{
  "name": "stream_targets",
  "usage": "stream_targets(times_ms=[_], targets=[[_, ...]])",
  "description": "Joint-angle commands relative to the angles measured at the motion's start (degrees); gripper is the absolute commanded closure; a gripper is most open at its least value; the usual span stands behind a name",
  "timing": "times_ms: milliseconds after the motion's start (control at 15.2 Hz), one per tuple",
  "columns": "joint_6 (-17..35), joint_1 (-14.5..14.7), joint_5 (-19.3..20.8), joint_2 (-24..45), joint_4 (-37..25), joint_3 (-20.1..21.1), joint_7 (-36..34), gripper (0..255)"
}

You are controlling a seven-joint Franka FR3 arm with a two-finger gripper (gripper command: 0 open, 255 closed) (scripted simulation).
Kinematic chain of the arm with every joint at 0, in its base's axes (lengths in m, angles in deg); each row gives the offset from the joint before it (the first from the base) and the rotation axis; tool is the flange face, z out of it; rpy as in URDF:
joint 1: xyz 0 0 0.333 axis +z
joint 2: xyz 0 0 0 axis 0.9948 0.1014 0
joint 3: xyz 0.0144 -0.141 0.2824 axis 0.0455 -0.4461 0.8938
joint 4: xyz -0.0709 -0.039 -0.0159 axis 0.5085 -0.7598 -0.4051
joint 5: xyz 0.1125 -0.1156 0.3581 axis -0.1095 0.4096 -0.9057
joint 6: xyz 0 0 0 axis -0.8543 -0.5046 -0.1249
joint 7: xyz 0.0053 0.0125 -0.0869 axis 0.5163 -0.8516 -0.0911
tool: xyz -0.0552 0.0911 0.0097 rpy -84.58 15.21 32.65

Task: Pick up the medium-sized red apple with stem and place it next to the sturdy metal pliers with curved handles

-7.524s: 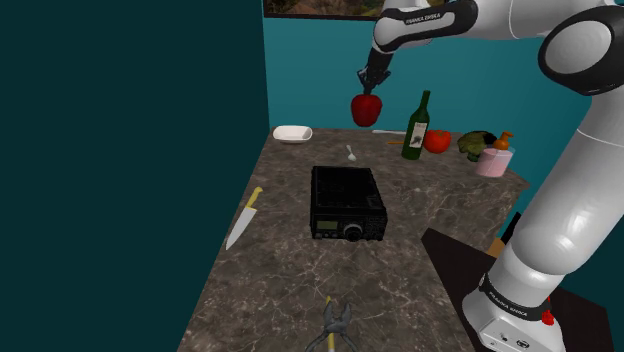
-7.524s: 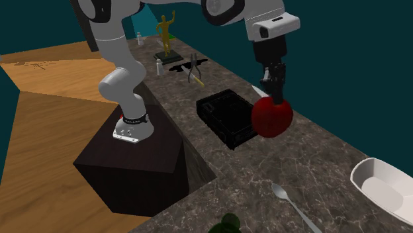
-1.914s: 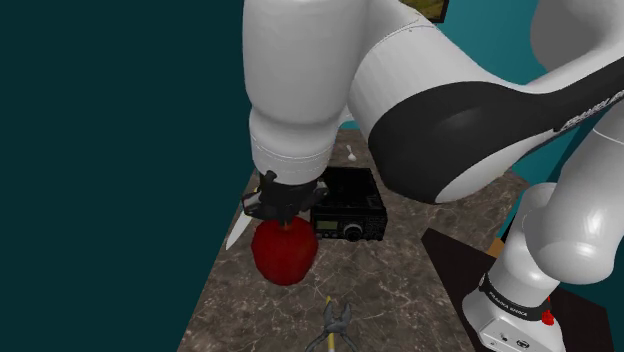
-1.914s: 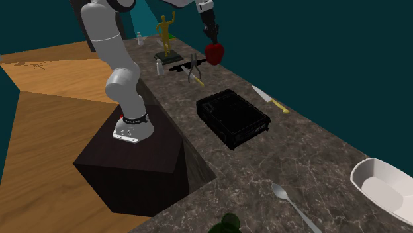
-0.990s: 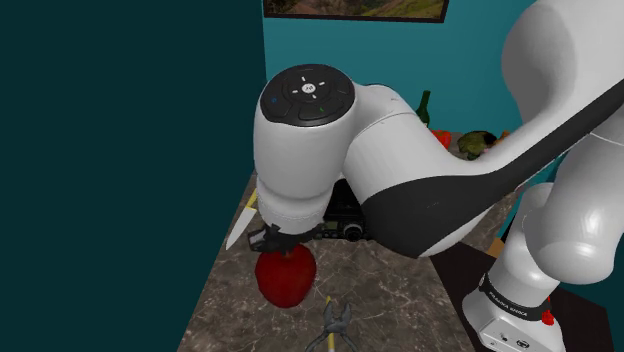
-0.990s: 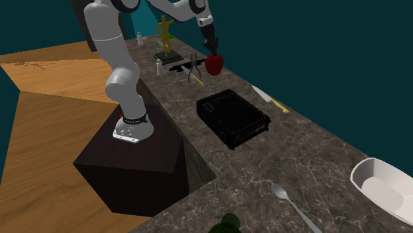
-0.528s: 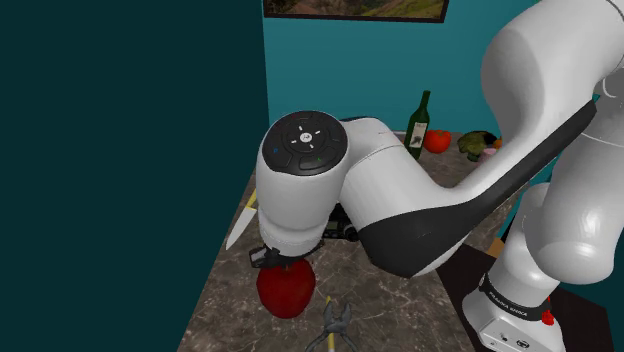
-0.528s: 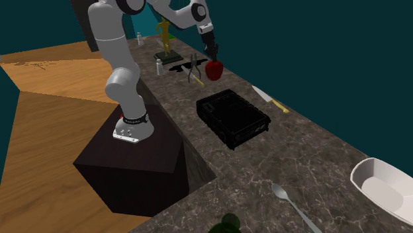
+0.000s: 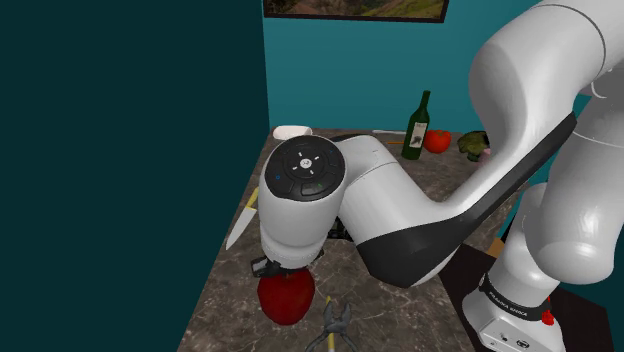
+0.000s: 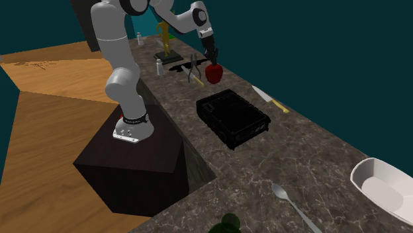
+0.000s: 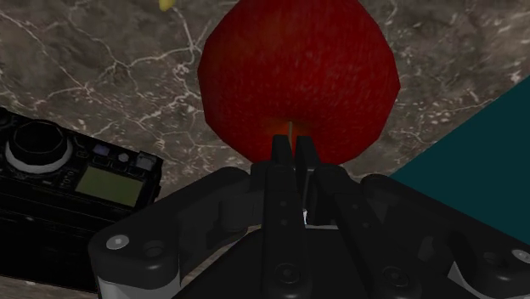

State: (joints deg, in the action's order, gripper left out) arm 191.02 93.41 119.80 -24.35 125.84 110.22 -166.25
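I see the apple (image 9: pixel 286 297) as a deep red, round, glossy fruit with an orange flush around its stem hollow. It hangs upright from the claw (image 11: pixel 290 149), whose two fingers are pinched together at the stem. It sits low over the marbled counter (image 9: pixel 228 300); I cannot tell whether it touches. The pliers (image 9: pixel 335 325) stand upright on the counter, grey metal with curved handles, jaws slightly parted and pointing to 12 o'clock in the shoulder view. There the apple is just beside them at about 10 o'clock; in the second exterior view it is at their 3 o'clock.
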Motion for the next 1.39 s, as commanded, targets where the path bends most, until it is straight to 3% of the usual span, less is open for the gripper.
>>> stream_targets(times_ms=[0, 132, 198, 528, 792, 1320], targets=[[0.02, 0.0, 0.02, 0.01, 0.01, 0.0, -0.03, 255], [0.02, 0.0, 0.02, 0.01, 0.01, 0.0, -0.03, 255], [0.02, 0.0, 0.02, 0.01, 0.01, 0.0, -0.03, 0], [0.03, 0.0, 0.02, 0.01, 0.01, 0.0, -0.02, 0], [-5.6, 0.86, -4.53, -3.65, -3.62, 1.06, 2.82, 0], [-5.6, 0.88, -4.53, -3.65, -3.62, 1.05, 2.82, 0]])
